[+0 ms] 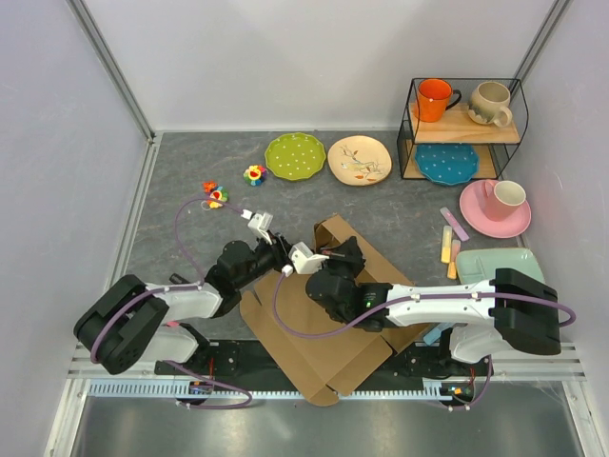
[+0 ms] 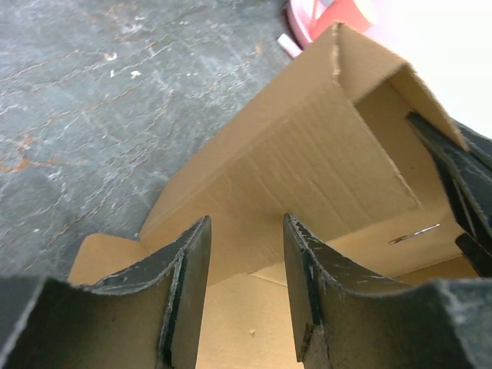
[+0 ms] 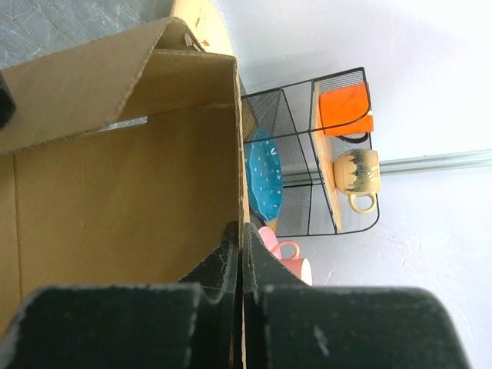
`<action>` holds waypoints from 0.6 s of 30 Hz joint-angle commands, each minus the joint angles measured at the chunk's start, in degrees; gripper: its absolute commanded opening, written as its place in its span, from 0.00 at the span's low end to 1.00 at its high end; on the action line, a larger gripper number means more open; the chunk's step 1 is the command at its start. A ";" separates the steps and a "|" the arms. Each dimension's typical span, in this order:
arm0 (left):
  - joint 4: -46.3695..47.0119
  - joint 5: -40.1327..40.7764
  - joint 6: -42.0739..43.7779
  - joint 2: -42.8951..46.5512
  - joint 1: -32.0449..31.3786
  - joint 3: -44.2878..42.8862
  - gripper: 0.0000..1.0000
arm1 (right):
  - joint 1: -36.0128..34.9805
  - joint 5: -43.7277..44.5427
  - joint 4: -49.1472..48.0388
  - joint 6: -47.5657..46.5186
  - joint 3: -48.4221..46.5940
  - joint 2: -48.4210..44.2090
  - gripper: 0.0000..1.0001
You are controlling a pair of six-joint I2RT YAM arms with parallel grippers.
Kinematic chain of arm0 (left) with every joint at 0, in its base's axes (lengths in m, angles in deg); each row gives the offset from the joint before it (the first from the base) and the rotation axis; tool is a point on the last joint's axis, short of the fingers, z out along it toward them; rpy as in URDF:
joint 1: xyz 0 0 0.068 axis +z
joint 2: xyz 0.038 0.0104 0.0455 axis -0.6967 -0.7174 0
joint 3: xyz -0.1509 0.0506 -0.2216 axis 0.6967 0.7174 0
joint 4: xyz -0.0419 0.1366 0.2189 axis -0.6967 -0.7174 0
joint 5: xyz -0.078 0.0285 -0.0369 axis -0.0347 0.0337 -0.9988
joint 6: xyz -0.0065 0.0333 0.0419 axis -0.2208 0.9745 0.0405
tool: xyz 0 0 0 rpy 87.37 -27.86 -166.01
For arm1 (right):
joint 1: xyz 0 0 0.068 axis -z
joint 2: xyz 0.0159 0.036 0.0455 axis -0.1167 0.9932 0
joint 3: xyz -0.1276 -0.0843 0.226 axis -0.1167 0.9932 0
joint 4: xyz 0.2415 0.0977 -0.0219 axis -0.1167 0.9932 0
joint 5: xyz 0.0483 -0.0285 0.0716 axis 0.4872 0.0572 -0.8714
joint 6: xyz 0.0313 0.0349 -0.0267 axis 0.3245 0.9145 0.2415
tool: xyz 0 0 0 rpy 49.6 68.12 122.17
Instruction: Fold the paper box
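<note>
The paper box (image 1: 328,347) is lying on the counter (image 1: 190,162) directly under both sets of fingers, and it is only partly formed. The right fingers (image 3: 223,269) are pressing together on the top edge of an upright side wall, with the thin cardboard running straight down into the slit between them. The left fingers (image 2: 192,261) are standing apart with nothing between them. A raised panel is rising just beyond their tips, and the box floor is showing below them.

Judging by this, the work is sitting somewhere in its middle. At least two walls near the fingers are standing and meeting at a corner, with a small flap bending over at the far end. The part of the sheet behind both sets of fingers is lying flat and spread out, so the remaining walls, the tucking of the tabs and the closing of the lid appear to be waiting. The pinched wall is probably depending on the right fingers' hold to stay up.
</note>
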 commanded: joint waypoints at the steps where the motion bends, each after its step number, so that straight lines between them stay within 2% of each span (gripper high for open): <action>1: 15.39 1.40 3.33 -2.31 -1.31 0.61 0.51 | -0.76 -3.92 3.16 3.79 -0.57 1.08 0.00; 5: 18.99 1.57 3.24 -7.14 -1.31 -0.71 0.58 | -1.37 -4.72 4.83 5.28 -1.28 2.04 0.00; 10: 25.83 2.19 4.38 -8.56 -1.40 0.86 0.67 | -2.17 -3.49 4.84 3.88 -0.31 3.98 0.00; 11: 27.86 2.36 5.60 -9.26 -1.48 1.74 0.75 | -2.17 -3.23 4.84 3.88 -0.40 4.41 0.00; 14: 36.03 4.20 6.57 -13.30 -1.49 2.19 0.75 | -2.25 -3.40 5.01 3.88 -0.84 4.42 0.00; 17: 38.69 4.39 7.72 -16.90 -1.49 0.87 0.79 | -2.25 -5.06 7.28 5.89 -2.33 3.63 0.00; 18: 38.86 3.69 7.98 -17.61 -1.49 0.26 0.87 | -2.25 -5.76 7.91 6.59 -2.68 3.37 0.00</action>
